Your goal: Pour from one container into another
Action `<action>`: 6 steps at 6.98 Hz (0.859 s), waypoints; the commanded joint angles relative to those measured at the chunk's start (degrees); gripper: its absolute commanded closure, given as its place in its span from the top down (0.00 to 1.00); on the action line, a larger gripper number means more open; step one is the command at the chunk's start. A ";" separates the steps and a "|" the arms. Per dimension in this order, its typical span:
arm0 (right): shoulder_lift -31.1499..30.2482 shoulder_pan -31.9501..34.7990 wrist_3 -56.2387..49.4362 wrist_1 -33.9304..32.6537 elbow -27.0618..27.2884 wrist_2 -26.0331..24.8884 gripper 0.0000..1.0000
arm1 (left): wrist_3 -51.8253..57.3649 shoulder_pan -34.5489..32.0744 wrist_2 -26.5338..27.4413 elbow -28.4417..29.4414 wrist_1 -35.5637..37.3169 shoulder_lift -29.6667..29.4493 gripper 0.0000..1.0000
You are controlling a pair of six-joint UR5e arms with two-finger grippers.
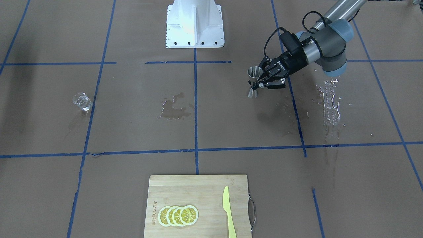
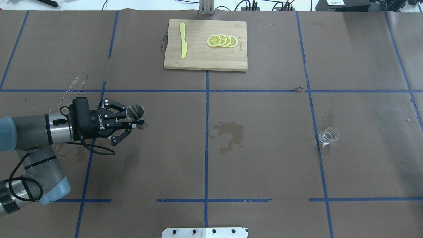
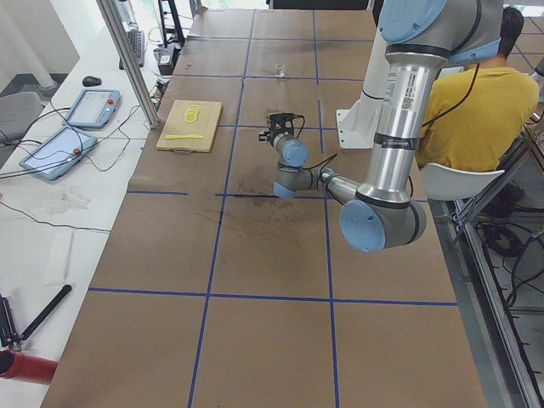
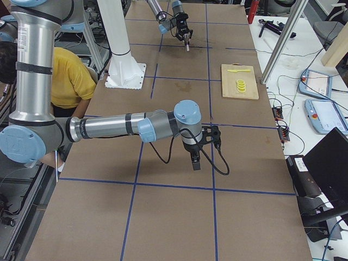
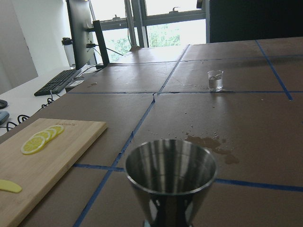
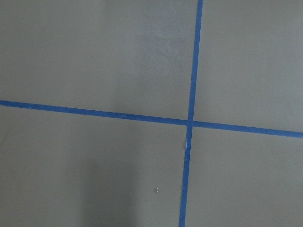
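Observation:
The steel hourglass jigger (image 1: 254, 72) hangs upright a little above the table, and my left gripper (image 1: 256, 85) is shut on its narrow waist. From overhead the jigger (image 2: 135, 112) is at the table's left. Its open cup (image 5: 171, 171) fills the bottom of the left wrist view. The clear tumbler (image 2: 328, 135) stands alone far off on the right side, also visible as a small glass (image 1: 82, 101) and in the distance (image 5: 215, 79). My right gripper (image 4: 194, 163) points down at bare table in the exterior right view; I cannot tell whether it is open or shut.
A wooden cutting board (image 2: 205, 61) with lemon slices (image 2: 222, 40) and a yellow knife (image 2: 182, 41) lies at the far edge. A wet patch (image 2: 231, 130) marks the table's middle, with more spilled drops (image 1: 330, 102) near the left arm. A person in yellow (image 3: 476, 110) sits behind the robot.

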 commanded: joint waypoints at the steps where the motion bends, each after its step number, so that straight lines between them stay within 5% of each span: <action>1: 0.09 -0.01 -0.07 0.00 0.17 0.04 1.00 | 0.49 -0.14 -1.78 0.20 13.29 -9.98 0.00; 4: 0.61 -0.01 1.67 0.00 0.87 0.04 1.00 | 0.06 0.30 -3.61 7.82 18.02 -21.07 0.00; 6: 0.71 -0.80 12.19 3.74 5.60 0.57 1.00 | 0.23 0.48 -5.38 8.29 17.93 -21.72 0.00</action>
